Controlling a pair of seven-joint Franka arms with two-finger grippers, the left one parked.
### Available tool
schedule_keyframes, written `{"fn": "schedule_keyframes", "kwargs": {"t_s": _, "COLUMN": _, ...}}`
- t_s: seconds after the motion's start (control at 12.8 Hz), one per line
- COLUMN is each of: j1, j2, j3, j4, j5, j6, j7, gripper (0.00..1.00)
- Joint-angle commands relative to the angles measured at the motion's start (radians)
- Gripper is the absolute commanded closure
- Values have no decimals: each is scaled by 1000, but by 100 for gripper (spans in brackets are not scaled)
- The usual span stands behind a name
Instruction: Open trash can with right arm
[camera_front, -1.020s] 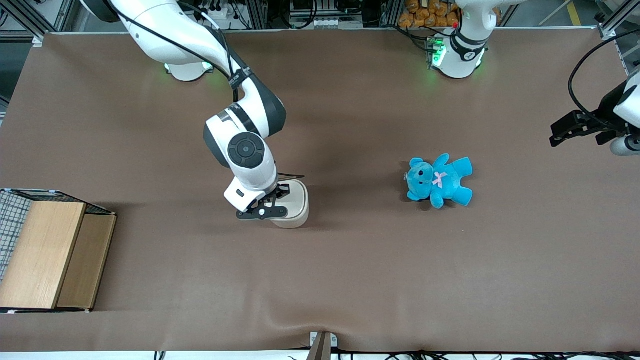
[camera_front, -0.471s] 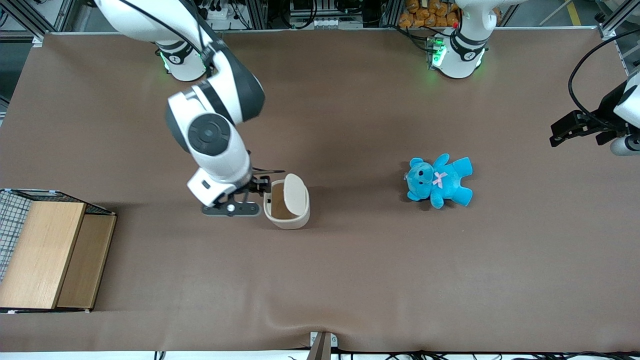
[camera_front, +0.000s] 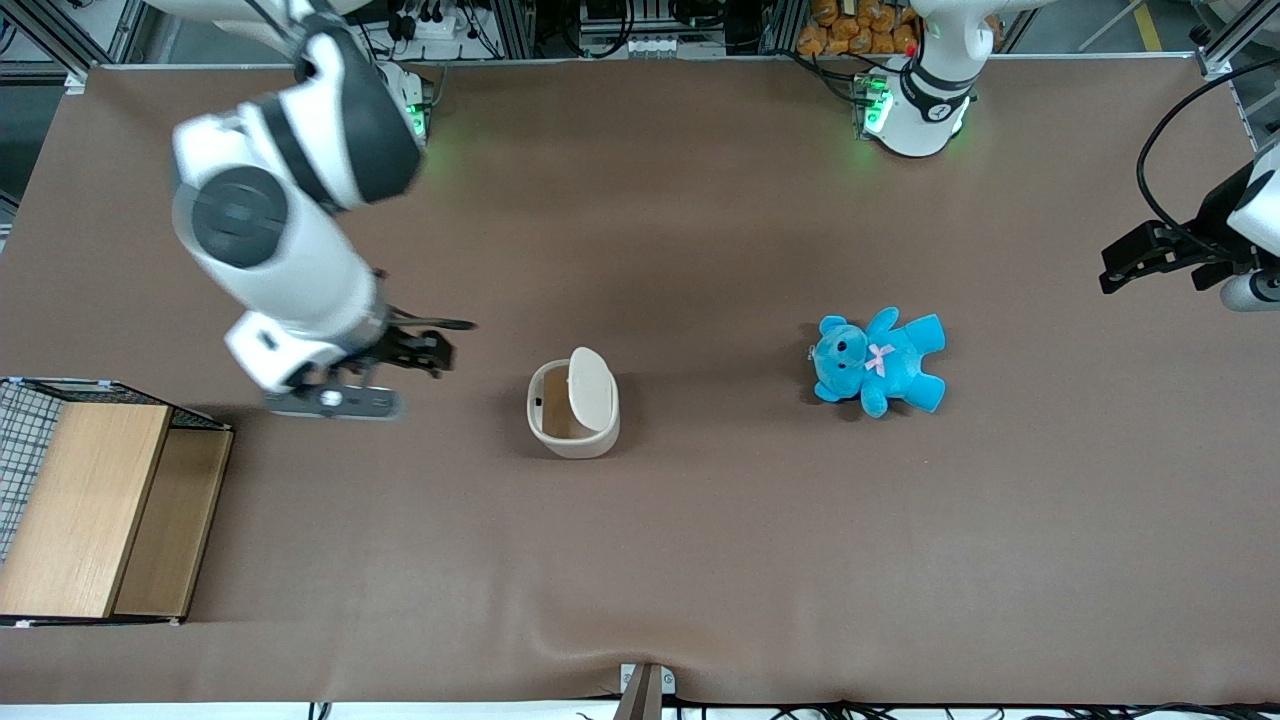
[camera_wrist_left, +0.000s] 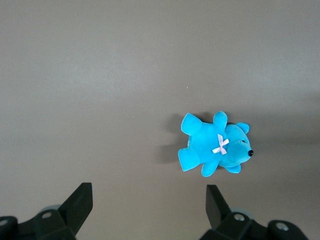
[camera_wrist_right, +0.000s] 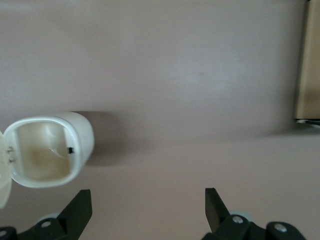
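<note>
two spread, empty fingers (camera_wrist_right: 145, 210) hang well apart from the lid-up trash can (camera_front: 573, 409).

The bench (camera_front: 700, 560) carries 1 trash can (camera_front: 573, 412), cream-white, with 1 lid (camera_front: 590, 388) standing raised over its tan inside. There is 1 blue teddy (camera_front: 880, 360), wearing 1 pink bow (camera_front: 880, 357). 1 wooden box (camera_front: 95, 505) with wire mesh sits at the working arm's end of the bench. 1 right arm (camera_front: 290, 220) hangs above the bench between the box and the trash can, carrying 1 gripper (camera_front: 420, 350) with 2 fingers spread apart and touching nothing.
</note>
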Motion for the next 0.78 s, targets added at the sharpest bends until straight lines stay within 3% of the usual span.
{"fn": "schedule_keyframes", "kwargs": {"t_s": 0.0, "j1": -95, "j2": -97, "j3": 14, "j4": -18, "j5": 24, "j6": -69, "j7": -126, "gripper": 0}}
{"fn": "schedule_keyframes", "kwargs": {"t_s": 0.24, "j1": -214, "j2": -158, "j3": 15, "j4": -20, "j5": 30, "j6": -137, "j7": -313, "gripper": 0}}
{"fn": "schedule_keyframes", "kwargs": {"t_s": 0.47, "j1": -343, "j2": -210, "j3": 15, "j4": -29, "j5": 94, "j6": -177, "j7": -436, "gripper": 0}}
{"fn": "schedule_keyframes", "kwargs": {"t_s": 0.71, "j1": -414, "j2": -258, "j3": 14, "j4": -39, "j5": 99, "j6": -180, "j7": -539, "gripper": 0}}
